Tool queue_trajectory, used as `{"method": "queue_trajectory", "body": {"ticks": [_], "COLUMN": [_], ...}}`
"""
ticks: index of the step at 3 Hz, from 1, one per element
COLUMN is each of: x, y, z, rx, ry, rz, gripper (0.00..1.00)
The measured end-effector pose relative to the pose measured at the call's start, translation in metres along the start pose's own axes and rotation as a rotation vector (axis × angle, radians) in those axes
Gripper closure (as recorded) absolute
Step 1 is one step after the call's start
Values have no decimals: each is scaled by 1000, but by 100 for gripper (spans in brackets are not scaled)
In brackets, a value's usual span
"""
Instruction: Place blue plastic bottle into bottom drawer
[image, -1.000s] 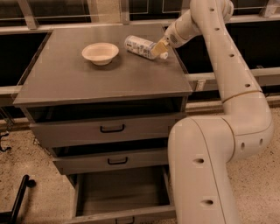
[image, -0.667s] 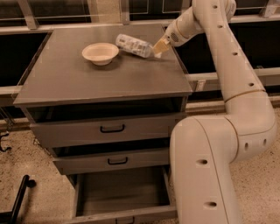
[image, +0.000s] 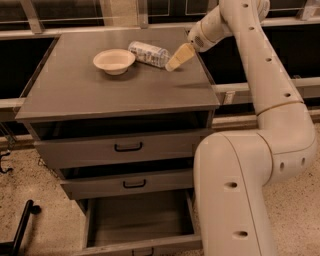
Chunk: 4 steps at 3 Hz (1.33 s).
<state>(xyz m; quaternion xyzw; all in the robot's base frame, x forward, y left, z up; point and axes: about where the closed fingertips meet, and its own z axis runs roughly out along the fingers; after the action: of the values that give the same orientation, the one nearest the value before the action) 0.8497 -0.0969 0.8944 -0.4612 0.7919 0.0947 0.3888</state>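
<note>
The blue plastic bottle lies on its side on the grey cabinet top, just right of the cream bowl. My gripper reaches in from the right and meets the bottle's right end. The bottom drawer is pulled out below, and its deep tray shows nothing inside. Its front panel sits at the lower edge of the view.
The two upper drawers, each with a black handle, are slightly ajar. My arm's large white links stand in front of the cabinet's right side and overlap the bottom drawer's right edge. A black stand is on the floor at lower left.
The gripper has moved left and slightly toward the front. The bottle has shifted left with it, ending closer to the bowl.
</note>
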Motion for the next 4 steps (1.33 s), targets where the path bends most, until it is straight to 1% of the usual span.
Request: {"method": "queue_trajectory", "body": {"ticks": [2, 3, 4], "x": [-24, -35, -42], "y": [4, 8, 10], "z": [5, 14, 28], "rx": [4, -2, 0], "ry": [-43, -66, -74], "rz": [-32, -43, -47], "gripper": [1, 0, 0]}}
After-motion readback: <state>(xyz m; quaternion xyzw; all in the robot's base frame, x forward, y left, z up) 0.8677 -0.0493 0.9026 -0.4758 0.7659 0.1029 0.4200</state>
